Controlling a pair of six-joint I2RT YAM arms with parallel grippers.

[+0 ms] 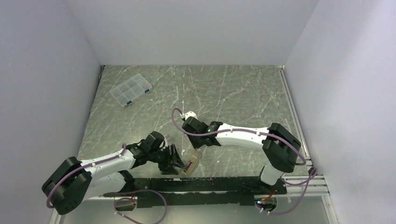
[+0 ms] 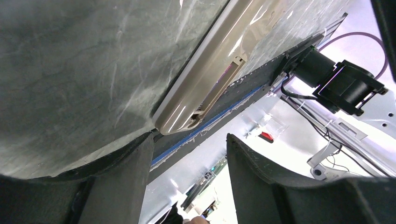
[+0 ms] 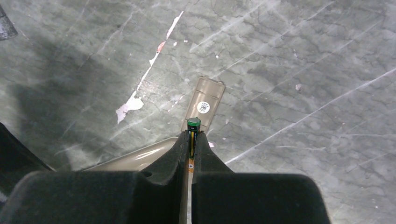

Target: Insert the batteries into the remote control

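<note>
One battery (image 3: 193,125), only its green tip showing, sits pinched in the closed right claw (image 3: 192,137) near the remote (image 1: 195,157), which lies back-up by the front edge of the table (image 1: 233,93), its bay hard to make out, beside the empty, part-open left claw (image 2: 190,140)

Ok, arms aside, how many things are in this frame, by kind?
Remote: 1
Batteries: 2, one in the right jaws and one in the remote's bay
Cover: 1
Clear box: 1
Total: 5
</note>
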